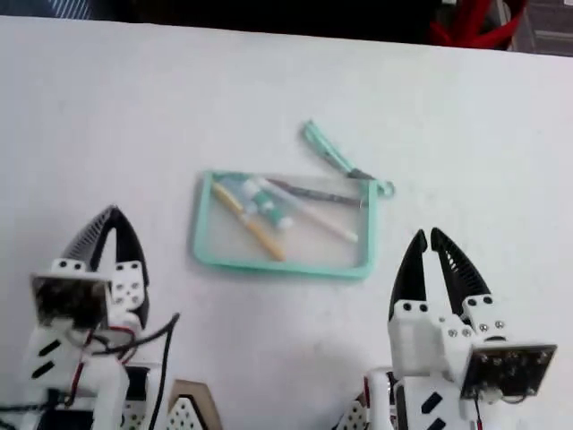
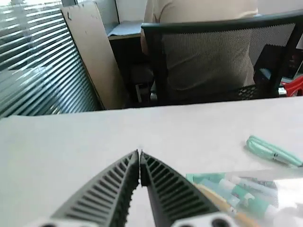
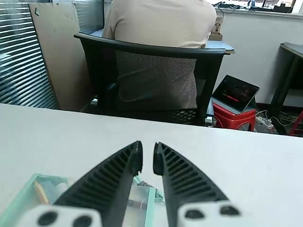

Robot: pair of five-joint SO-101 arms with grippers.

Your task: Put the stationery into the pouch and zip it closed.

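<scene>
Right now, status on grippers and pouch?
Left gripper shut, empty, clear of pouch. Right gripper slightly open, empty. Stationery inside pouch. Nothing in the way.

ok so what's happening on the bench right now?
Nothing is being handled right now. The pouch lies flat in the middle of the table with the stationery inside, visible through its clear face. Its strap trails off one far corner. Both arms sit at the near edge, apart from the pouch: left gripper shut and empty, right gripper slightly open and empty. The zip pull seems to sit at the strap end, but whether it is fully closed I cannot tell.
</scene>
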